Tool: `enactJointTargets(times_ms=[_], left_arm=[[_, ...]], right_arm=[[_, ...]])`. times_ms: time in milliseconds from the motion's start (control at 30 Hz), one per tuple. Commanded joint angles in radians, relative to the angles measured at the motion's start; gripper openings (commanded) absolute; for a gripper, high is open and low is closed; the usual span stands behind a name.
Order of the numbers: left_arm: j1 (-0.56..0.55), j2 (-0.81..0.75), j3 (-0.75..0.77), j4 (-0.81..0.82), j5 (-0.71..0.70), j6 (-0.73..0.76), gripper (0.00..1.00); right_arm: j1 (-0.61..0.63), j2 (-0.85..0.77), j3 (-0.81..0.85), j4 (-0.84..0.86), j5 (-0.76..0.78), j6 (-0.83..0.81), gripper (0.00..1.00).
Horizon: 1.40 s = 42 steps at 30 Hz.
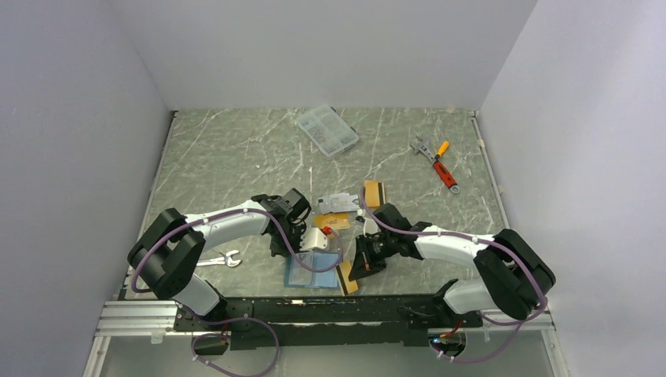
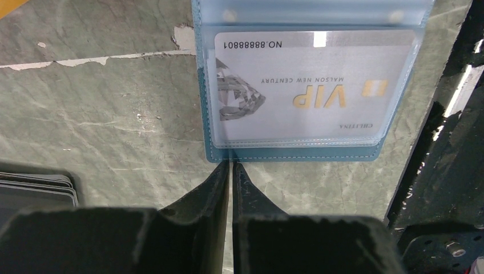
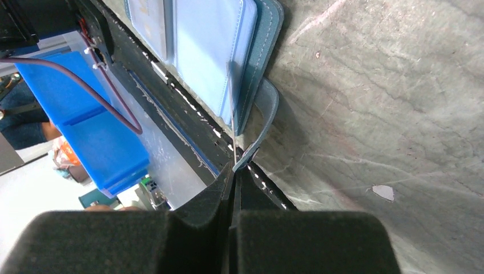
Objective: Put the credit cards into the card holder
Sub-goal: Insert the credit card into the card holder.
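Left wrist view: the card holder (image 2: 285, 154) lies open and flat on the table (image 2: 103, 114), and a silver credit card (image 2: 314, 85) printed "VIP" sits inside its clear sleeve. The left fingers (image 2: 211, 188) are drawn together with only a thin slit between them. Nothing shows in the slit, and their tips meet the holder's teal hem.

From the right wrist, the holder's light-blue inside (image 3: 205, 51) faces up at the table's near edge, just short of the black rail (image 3: 188, 137). The right fingers (image 3: 211, 197) are clenched on a credit card, seen edge-on, beside the snap tab (image 3: 268, 103), which curls down from the teal cover toward their tips.

From the top external camera, the card holder (image 1: 310, 271) sits near the front edge of the table (image 1: 236, 157) between the two arms. An orange credit card (image 1: 346, 277) is held just beside the holder's right edge, in the right fingers. Behind the holder lie more credit cards: an orange one (image 1: 330, 222), a silver one (image 1: 338, 203), and an orange one with a dark stripe (image 1: 373, 192).

Farther out, a clear compartment box (image 1: 327, 130) rests near the back of the table. An adjustable wrench (image 1: 422, 146) and an orange-handled tool (image 1: 444, 171) lie at the back right. A spanner (image 1: 222, 258) lies beside the left arm.
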<state>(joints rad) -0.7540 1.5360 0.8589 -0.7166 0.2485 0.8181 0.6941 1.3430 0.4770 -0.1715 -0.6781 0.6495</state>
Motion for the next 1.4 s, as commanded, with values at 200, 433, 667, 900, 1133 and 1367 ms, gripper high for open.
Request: enactJointTargets(times_ms=[200,433,667,900,1133,1367], left_arm=[[-0.003,-0.001,0.018,-0.01,0.003,0.013,0.12],[-0.004,-0.007,0.007,-0.005,-0.002,0.018,0.12],[-0.004,-0.007,0.009,-0.005,0.0,0.019,0.11],[-0.006,-0.013,0.001,-0.004,0.0,0.021,0.11],[-0.007,-0.018,0.0,-0.007,-0.002,0.023,0.11],[-0.007,-0.02,-0.002,-0.007,0.0,0.021,0.1]], right_arm=[[-0.007,0.026,-0.013,0.04,-0.009,-0.002,0.0],[-0.006,0.029,-0.017,0.013,-0.006,-0.017,0.0],[-0.006,0.062,-0.007,0.029,-0.012,-0.01,0.0],[-0.005,0.099,0.011,0.039,-0.019,-0.009,0.0],[-0.005,0.138,0.05,0.033,-0.022,-0.019,0.0],[-0.005,0.163,0.05,0.051,-0.029,-0.008,0.0]])
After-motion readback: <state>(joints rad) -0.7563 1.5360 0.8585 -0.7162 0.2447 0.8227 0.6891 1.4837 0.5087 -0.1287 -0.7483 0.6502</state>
